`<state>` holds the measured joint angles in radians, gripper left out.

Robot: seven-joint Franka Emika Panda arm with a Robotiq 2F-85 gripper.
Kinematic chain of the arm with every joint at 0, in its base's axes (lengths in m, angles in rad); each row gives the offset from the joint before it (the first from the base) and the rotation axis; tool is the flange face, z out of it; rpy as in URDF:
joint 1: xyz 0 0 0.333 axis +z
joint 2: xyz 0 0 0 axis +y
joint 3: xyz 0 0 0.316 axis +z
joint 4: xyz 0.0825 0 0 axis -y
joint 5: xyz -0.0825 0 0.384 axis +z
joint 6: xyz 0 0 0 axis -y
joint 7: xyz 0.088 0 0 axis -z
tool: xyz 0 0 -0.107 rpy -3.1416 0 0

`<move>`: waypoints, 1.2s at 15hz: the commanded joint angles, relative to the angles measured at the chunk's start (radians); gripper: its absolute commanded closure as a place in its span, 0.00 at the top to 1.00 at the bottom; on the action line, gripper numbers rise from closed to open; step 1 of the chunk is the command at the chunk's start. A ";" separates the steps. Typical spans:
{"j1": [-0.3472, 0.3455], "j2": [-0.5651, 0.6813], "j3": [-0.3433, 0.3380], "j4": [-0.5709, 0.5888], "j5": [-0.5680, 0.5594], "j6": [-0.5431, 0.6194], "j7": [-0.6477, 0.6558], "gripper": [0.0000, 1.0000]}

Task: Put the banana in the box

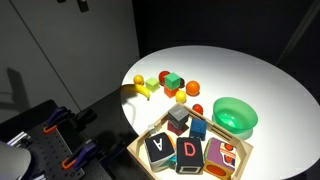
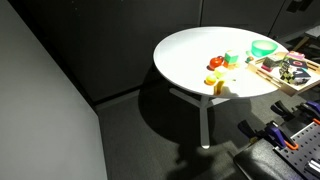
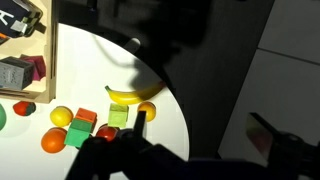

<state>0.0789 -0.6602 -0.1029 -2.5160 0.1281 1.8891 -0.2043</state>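
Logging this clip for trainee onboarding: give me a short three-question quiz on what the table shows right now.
1. True or false: the banana already lies in the box.
2. What does the box hold? A) letter blocks B) oranges C) nothing
3. Fill in: the bowl beside the box is ____ in colour.
Key: 1 false, it lies on the white table near the edge; 2 A; 3 green.

On your table (image 1: 255, 75), the banana (image 3: 130, 95) lies at the edge beside the toy fruits (image 3: 62, 117); the box (image 1: 137, 146), holding blocks (image 1: 160, 150), sits next to the bowl (image 1: 235, 116)
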 commanded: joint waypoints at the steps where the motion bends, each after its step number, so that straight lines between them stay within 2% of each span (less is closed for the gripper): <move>1: -0.013 0.042 0.025 0.042 0.008 0.018 0.023 1.00; 9: -0.035 0.164 0.078 0.104 -0.026 0.091 0.111 1.00; 18: -0.073 0.433 0.129 0.220 -0.123 0.132 0.278 1.00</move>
<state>0.0213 -0.3289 0.0044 -2.3684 0.0431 2.0267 0.0113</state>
